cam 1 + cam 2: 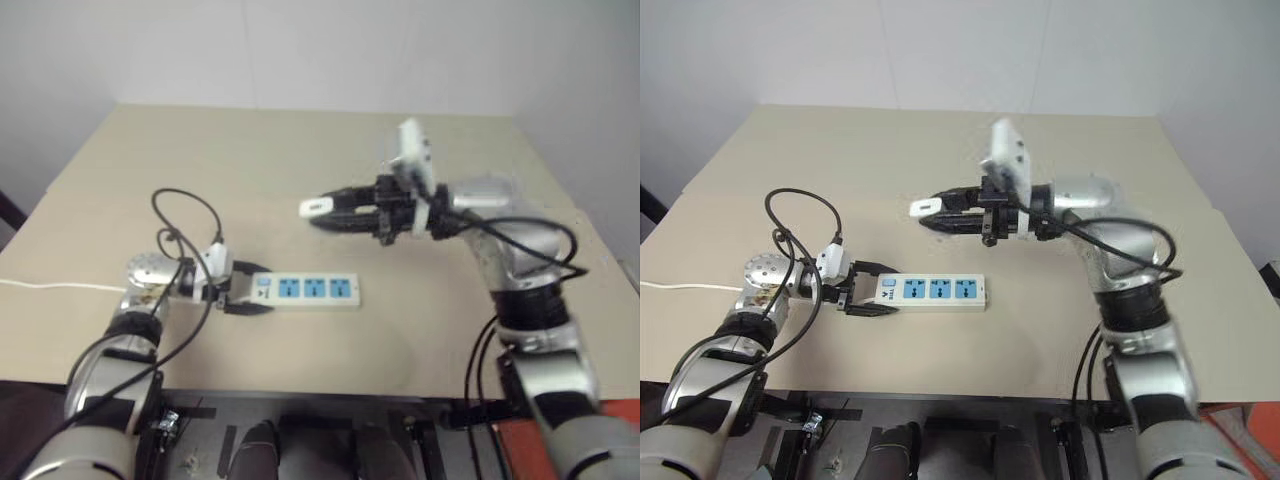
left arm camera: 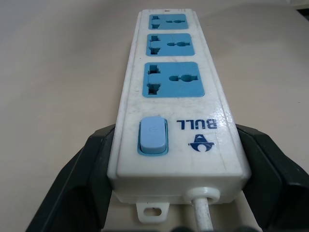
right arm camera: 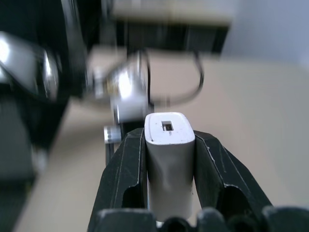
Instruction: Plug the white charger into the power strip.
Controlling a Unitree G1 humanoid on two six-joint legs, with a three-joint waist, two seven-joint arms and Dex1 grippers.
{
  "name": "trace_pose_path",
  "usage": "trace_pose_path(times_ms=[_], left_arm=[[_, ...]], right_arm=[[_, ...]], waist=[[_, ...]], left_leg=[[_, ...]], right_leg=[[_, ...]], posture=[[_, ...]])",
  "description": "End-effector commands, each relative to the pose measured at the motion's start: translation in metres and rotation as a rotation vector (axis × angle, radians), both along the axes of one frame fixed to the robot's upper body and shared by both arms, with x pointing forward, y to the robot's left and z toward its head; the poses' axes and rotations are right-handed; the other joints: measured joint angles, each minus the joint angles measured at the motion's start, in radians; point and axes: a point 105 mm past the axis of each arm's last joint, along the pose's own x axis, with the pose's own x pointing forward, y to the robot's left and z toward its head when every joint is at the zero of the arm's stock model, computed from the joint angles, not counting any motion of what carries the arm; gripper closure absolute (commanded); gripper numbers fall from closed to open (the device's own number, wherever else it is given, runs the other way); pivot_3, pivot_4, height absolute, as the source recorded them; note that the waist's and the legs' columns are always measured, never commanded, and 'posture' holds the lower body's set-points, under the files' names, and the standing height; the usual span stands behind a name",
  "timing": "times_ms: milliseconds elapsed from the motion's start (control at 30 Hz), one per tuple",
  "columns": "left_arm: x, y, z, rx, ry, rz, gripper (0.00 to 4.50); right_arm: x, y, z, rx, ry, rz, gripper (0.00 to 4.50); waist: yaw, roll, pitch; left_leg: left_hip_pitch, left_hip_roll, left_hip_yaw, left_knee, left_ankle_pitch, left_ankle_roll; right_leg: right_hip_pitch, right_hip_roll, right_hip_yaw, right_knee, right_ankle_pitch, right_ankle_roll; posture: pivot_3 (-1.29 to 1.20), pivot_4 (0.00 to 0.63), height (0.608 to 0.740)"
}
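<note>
Right now the long white plastic power strip point(image 1: 305, 291) with three blue socket faces lies flat near the front of the beige table point(image 1: 300, 160). The left gripper point(image 1: 243, 297) has its black fingers clamped on the strip's switch end, where the thin white cord point(image 2: 201, 213) comes out. Above the table, well clear of the strip, the right gripper point(image 1: 930, 215) grips the small white boxy charger point(image 3: 169, 159) tightly between both fingers, pointing roughly level toward the robot's left.
</note>
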Motion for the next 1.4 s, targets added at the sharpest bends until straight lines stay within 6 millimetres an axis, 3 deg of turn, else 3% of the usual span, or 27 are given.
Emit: trace_pose_path(times_ms=[33, 167, 300, 700, 1400], left_arm=[[-0.004, -0.007, 0.003, -0.005, -0.003, -0.051, 1.23], [-0.007, -0.011, 0.005, -0.022, 0.003, -0.069, 1.23], [-0.011, -0.012, 0.005, -0.040, 0.017, -0.080, 1.23], [-0.014, -0.008, 0.003, -0.032, 0.022, -0.077, 1.23], [-0.010, -0.003, 0.002, -0.022, 0.026, -0.053, 1.23]], right_arm=[[0.002, 0.006, -0.006, 0.202, 0.038, 0.022, 3.39], [0.009, 0.027, -0.035, 0.231, 0.107, 0.030, 3.39], [0.003, 0.042, -0.055, 0.226, 0.134, 0.105, 3.39], [0.004, 0.048, -0.098, 0.142, 0.092, 0.134, 3.39], [0.016, 0.030, -0.116, 0.114, 0.141, 0.045, 3.39]], waist=[[-0.004, 0.001, 0.001], [-0.008, 0.001, 0.001], [-0.005, 0.001, 0.001], [-0.007, 0.002, 0.001], [-0.008, 0.002, 0.001]], left_leg=[[0.000, 0.000, 0.000, 0.000, 0.000, 0.000], [0.000, 0.000, 0.000, -0.001, 0.000, 0.000], [0.000, 0.000, 0.000, -0.001, 0.000, 0.000], [0.000, 0.000, 0.000, -0.001, 0.000, 0.000], [0.001, 0.000, 0.000, -0.001, 0.000, 0.000]], right_leg=[[-0.001, 0.000, 0.000, 0.000, 0.000, 0.000], [-0.001, 0.000, 0.000, 0.001, 0.000, 0.000], [-0.001, 0.000, 0.000, 0.000, 0.000, 0.000], [-0.001, 0.000, 0.000, 0.000, 0.000, 0.000], [0.000, 0.001, 0.001, 0.000, 0.000, 0.000]], posture=[[0.00, 0.150, 0.740], [0.00, 0.150, 0.740], [0.00, 0.150, 0.740], [0.00, 0.150, 0.740], [0.00, 0.150, 0.740]])
